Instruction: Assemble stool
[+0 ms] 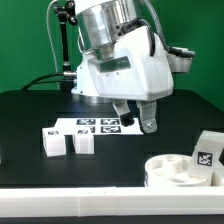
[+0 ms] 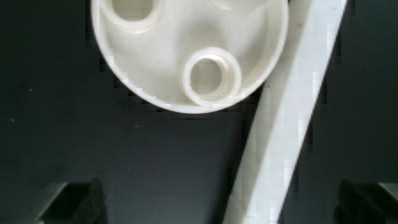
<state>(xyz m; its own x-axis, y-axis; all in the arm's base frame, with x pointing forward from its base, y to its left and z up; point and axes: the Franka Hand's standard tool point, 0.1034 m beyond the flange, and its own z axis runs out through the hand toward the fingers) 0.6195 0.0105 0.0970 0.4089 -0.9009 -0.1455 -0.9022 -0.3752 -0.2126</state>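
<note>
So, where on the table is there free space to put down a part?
Bare black table lies on the exterior view's left, beyond the two legs. A second patch lies between those legs and the seat, in front of the marker board. Crowded: the exterior view's right, where the seat and another leg sit close together.

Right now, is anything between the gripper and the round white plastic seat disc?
Nothing visible. The open gripper hangs by the marker board; the round white plastic seat disc lies toward the exterior view's right, only bare black table between. The white blocky leg stands beyond it.
</note>
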